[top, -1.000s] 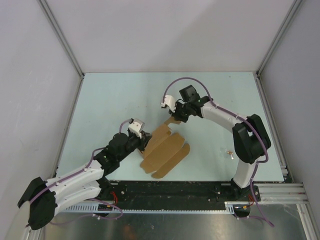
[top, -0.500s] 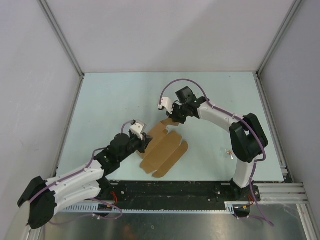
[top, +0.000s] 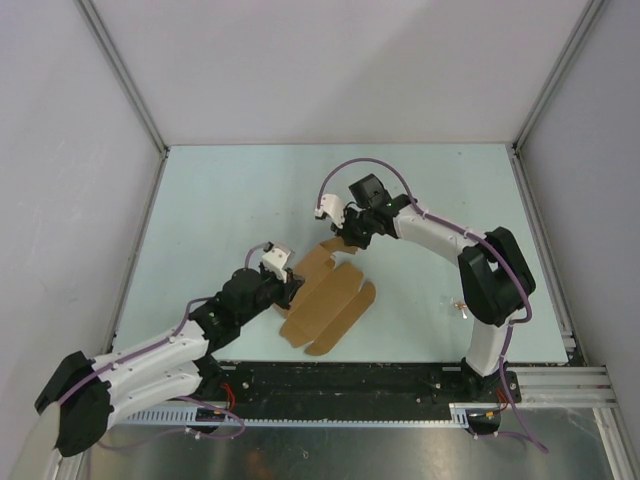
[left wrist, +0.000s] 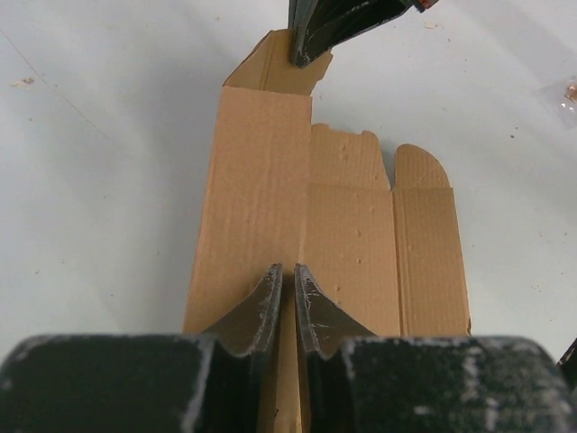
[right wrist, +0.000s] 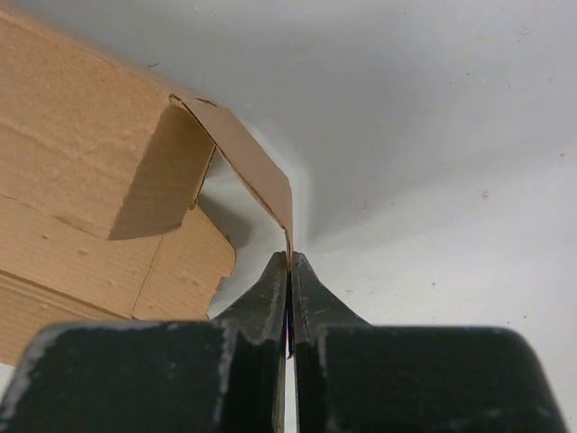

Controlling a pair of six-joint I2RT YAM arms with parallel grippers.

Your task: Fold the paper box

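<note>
The paper box (top: 325,300) is a brown die-cut cardboard piece lying mostly flat on the pale table, with one long panel lifted. My left gripper (top: 289,287) is at its near-left end. In the left wrist view my left gripper (left wrist: 288,268) is shut on a raised crease of the paper box (left wrist: 352,244), and cardboard shows in the thin gap. My right gripper (top: 349,240) holds the far end. In the right wrist view my right gripper (right wrist: 288,257) is shut on the end tab (right wrist: 261,176), which bends up from the paper box (right wrist: 81,135).
A small scrap (top: 461,306) lies on the table to the right of the box, near the right arm's base. Grey enclosure walls (top: 330,70) stand on three sides. A metal rail (top: 400,385) runs along the near edge.
The far end of the box has shifted slightly left. My right gripper has moved a little left with the tab, and my left gripper has drawn back slightly.
</note>
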